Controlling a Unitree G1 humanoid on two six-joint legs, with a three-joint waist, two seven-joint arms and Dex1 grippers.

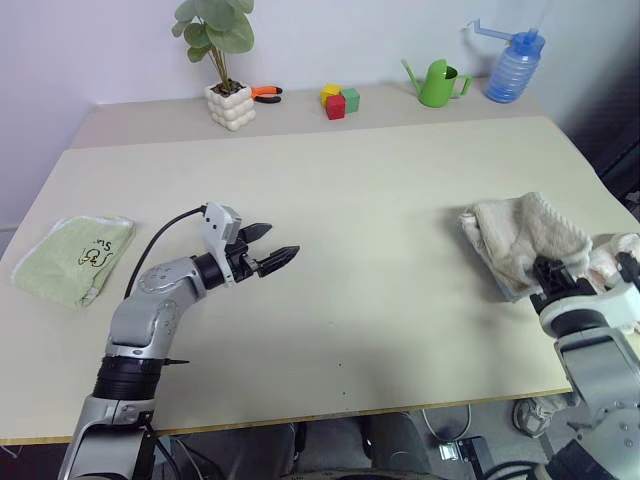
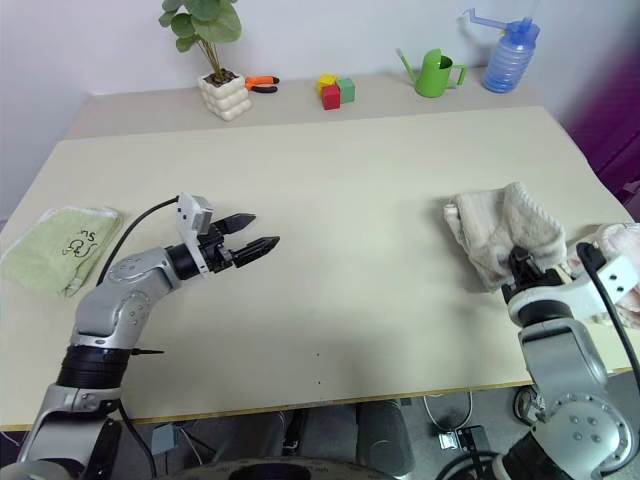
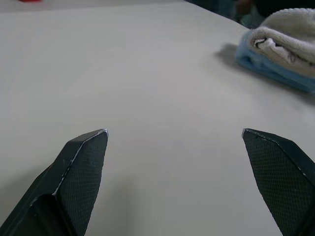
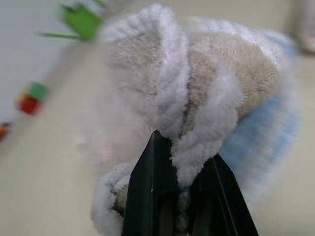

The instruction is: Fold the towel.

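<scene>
A: Towel first. We see it bunched on the table, at the table's right edge, sitting on a light blue towel. Long axis?

B: We read it running from the table's near edge toward its far edge, slightly slanted; the humped end points to the far side. It's crumpled, so that's rough.

A: Right gripper?

B: At the towel's near end, fingers pinched tight on a fold of the towel's whitish edging. The rest of the towel lies beyond the fingertips, toward the table's back.

A: Left gripper?

B: Fingers spread wide, holding nothing, over the bare table left of middle, tips aimed at the towel, well apart from it.

A: Green towel lies at the table's left edge.
</scene>
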